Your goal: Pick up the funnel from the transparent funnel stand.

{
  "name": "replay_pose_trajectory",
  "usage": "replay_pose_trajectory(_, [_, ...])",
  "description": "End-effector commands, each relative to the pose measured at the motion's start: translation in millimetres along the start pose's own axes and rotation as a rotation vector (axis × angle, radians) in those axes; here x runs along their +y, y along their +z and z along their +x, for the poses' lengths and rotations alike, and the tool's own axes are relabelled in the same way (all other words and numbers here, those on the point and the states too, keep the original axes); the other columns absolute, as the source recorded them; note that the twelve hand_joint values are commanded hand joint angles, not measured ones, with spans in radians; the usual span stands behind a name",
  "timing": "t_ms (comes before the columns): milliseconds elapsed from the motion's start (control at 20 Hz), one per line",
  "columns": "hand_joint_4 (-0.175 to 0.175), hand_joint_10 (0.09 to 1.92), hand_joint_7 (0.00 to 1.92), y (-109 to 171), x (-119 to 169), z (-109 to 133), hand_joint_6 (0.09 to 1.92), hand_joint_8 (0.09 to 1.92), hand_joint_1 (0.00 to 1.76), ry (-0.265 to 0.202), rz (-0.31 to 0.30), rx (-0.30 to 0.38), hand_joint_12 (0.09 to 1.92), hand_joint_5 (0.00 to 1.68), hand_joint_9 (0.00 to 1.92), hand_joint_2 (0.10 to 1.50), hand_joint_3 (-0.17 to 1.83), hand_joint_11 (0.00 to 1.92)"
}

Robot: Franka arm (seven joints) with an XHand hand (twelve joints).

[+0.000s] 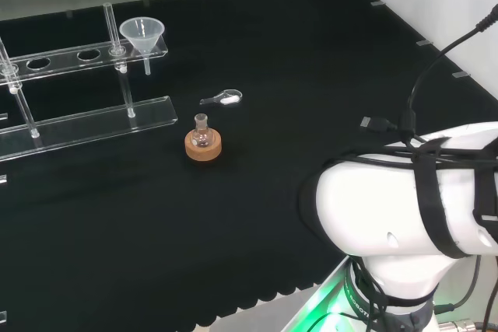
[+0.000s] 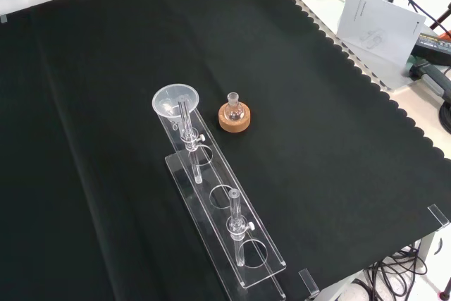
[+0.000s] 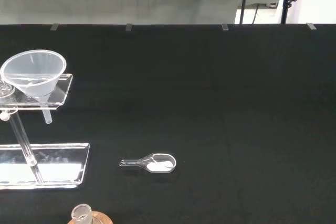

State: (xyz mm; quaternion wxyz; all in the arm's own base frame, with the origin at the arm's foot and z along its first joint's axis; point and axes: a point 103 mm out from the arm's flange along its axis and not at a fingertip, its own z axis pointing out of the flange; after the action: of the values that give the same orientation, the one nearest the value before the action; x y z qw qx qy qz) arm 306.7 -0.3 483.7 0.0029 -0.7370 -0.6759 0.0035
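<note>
Funnel (image 1: pixel 142 34) sits in the end hole of the clear stand (image 1: pixel 85 118); I cannot tell the robot hand's state, and a clumsy approach could topple both.

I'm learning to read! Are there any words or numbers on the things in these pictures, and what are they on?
None can be read.
White paper sheet past the cloth's edge, front view: faint print and a drawing, too small to read.
Funnel, clear stand, flask on its cork ring, small scoop: no words or numbers visible.
</note>
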Motion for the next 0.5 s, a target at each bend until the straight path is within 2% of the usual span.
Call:
replay_pose_trajectory(50, [0.027, 0.66, 0.0, -2, 0, 0, 0.09, 0.18, 0.09, -0.002, -0.006, -0.012, 1.39, 0.18, 0.02, 1.12, 0.36, 0.02])
replay_pose_trajectory(250, [0.037, 0.63, 0.0, -5, 0, 8, 0.09, 0.17, 0.03, 0.003, -0.008, -0.009, 1.37, 0.19, 0.01, 1.19, 0.37, 0.0])
replay_pose_trajectory(450, [0.038, 0.63, 0.0, -2, 5, 5, 0.09, 0.17, 0.02, 0.02, -0.002, 0.003, 1.37, 0.19, 0.01, 1.2, 0.37, 0.0])
replay_pose_trajectory(500, [0.038, 0.62, 0.0, -1, 7, -2, 0.09, 0.17, 0.03, 0.024, 0.0, 0.007, 1.37, 0.19, 0.02, 1.2, 0.37, 0.0])
